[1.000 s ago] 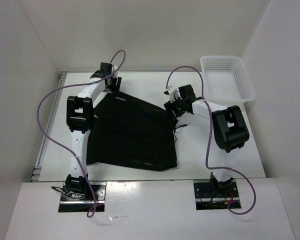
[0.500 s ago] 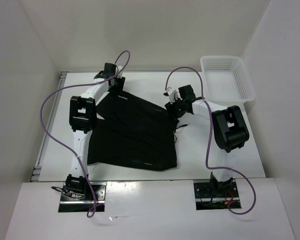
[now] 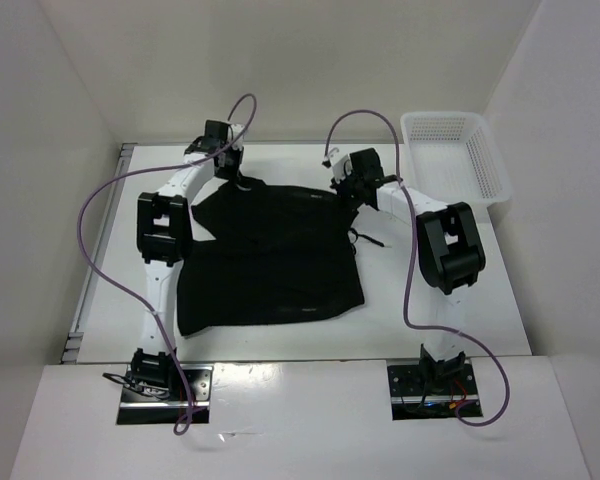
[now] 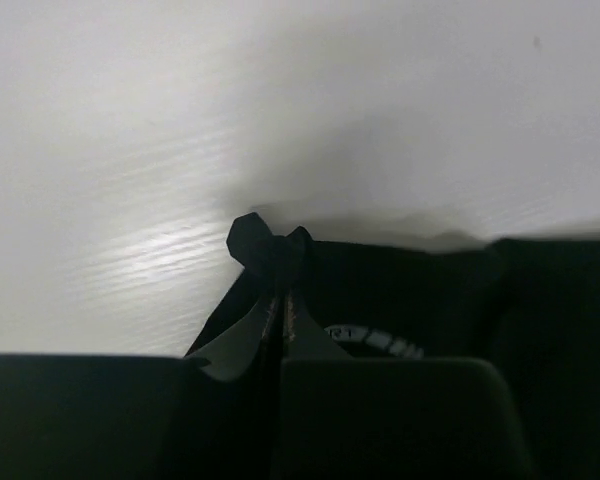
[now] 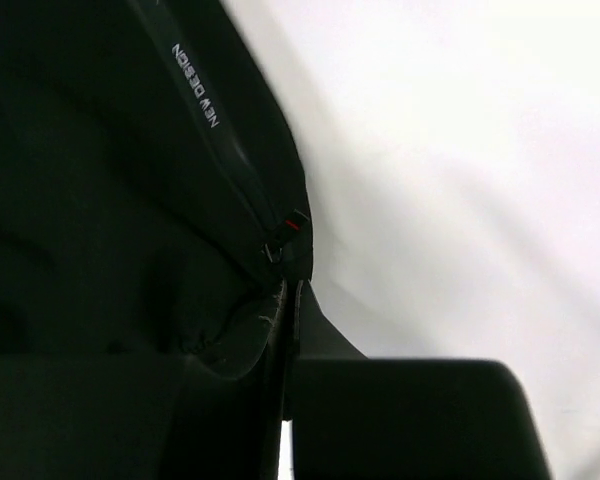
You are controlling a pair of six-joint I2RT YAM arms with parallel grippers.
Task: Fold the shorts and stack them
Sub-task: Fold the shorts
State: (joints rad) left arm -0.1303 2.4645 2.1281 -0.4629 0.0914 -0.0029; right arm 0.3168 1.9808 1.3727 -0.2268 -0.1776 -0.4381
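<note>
The black shorts (image 3: 270, 265) lie spread on the white table (image 3: 503, 289), their far edge held, still slack, between both arms. My left gripper (image 3: 236, 176) is shut on the far left corner; in the left wrist view its jaws (image 4: 282, 300) pinch a small tuft of the black shorts (image 4: 265, 240). My right gripper (image 3: 346, 194) is shut on the far right corner. The right wrist view shows its gripper (image 5: 291, 292) clamped on the hem of the shorts (image 5: 100, 200), beside pale lettering (image 5: 195, 85).
A white mesh basket (image 3: 456, 156) stands at the back right of the table. A thin dark cord (image 3: 366, 238) trails off the shorts' right edge. White walls close in the table on the left, back and right.
Both grippers went from open to shut on the shorts' far corners. Both arms then moved toward the back, the far edge still slack between them.
</note>
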